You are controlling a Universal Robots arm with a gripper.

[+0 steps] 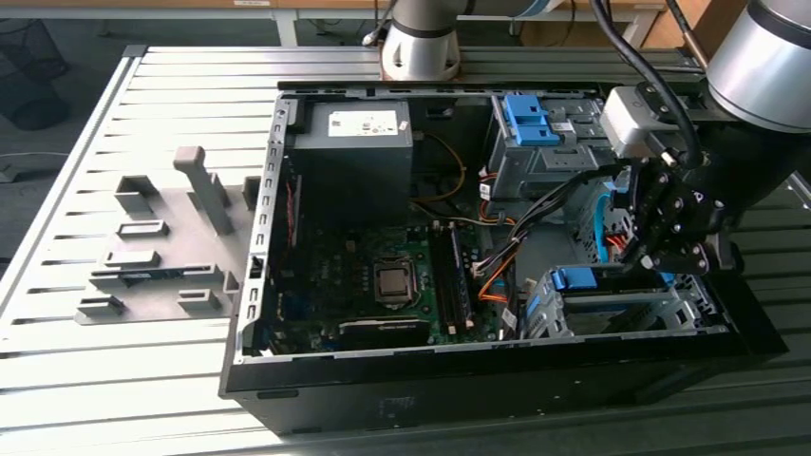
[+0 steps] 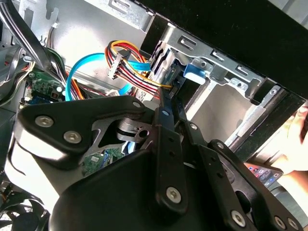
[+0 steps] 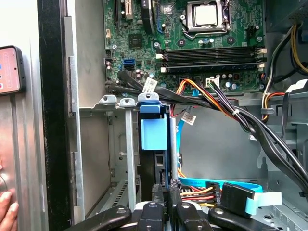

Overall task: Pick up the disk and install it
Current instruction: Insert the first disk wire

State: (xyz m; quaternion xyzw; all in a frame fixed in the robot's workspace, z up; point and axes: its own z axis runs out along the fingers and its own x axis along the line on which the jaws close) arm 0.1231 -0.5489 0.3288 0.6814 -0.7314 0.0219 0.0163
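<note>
In the grey bay point(image 3: 120, 144), disk point(image 3: 154, 132) sits edge-on.

Exterior view: high, off the arm, angled down on the open computer case point(image 1: 495, 237) on the bench point(image 1: 165, 123), mid range. Both wrist views sit close in, inside the case. First wrist view faces the motherboard point(image 3: 192, 43); second looks across the gripper linkage. Both share the grey drive bay point(image 3: 120, 144).

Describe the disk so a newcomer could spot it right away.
Find the open black computer case, then the grey drive bay in its corner under the claw. The disk stands edge-on in that bay; its blue plastic carrier frame sets it apart from the grey metal and coloured cables around it.
</note>
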